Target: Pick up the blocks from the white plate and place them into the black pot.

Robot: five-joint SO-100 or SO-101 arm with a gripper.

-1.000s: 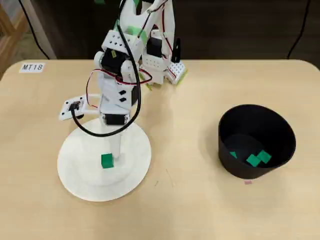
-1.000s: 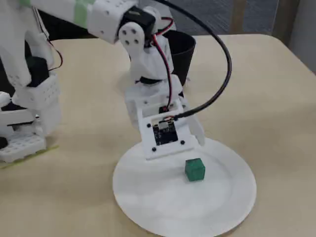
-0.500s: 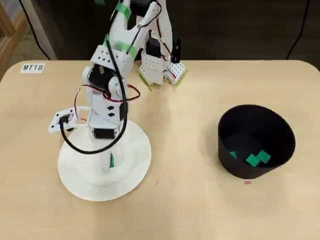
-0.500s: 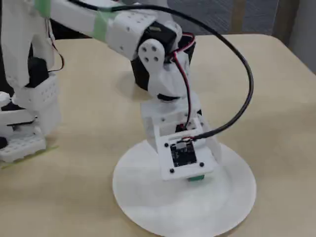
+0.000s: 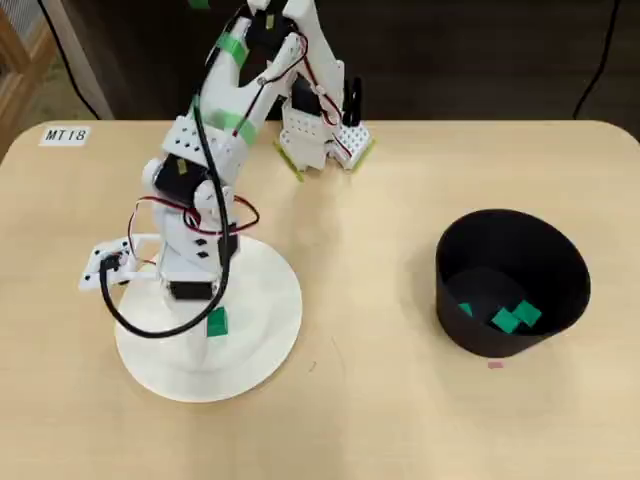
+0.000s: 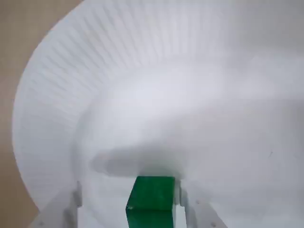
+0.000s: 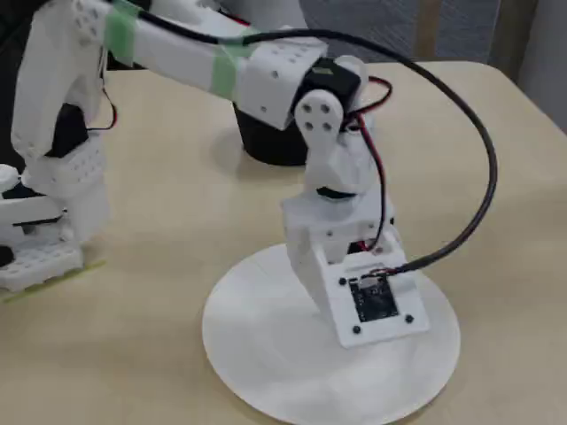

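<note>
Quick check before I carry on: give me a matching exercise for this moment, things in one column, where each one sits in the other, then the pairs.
Things:
1. green block between the tool's fingers
2. three green blocks
3. white plate
4. label reading MT18

Places:
A. inside the black pot
B. far left corner of the table in the overhead view
C. on the white plate
D. on the table under the tool, left of the pot in the overhead view

Pairs: 1-C, 2-A, 3-D, 4-B
</note>
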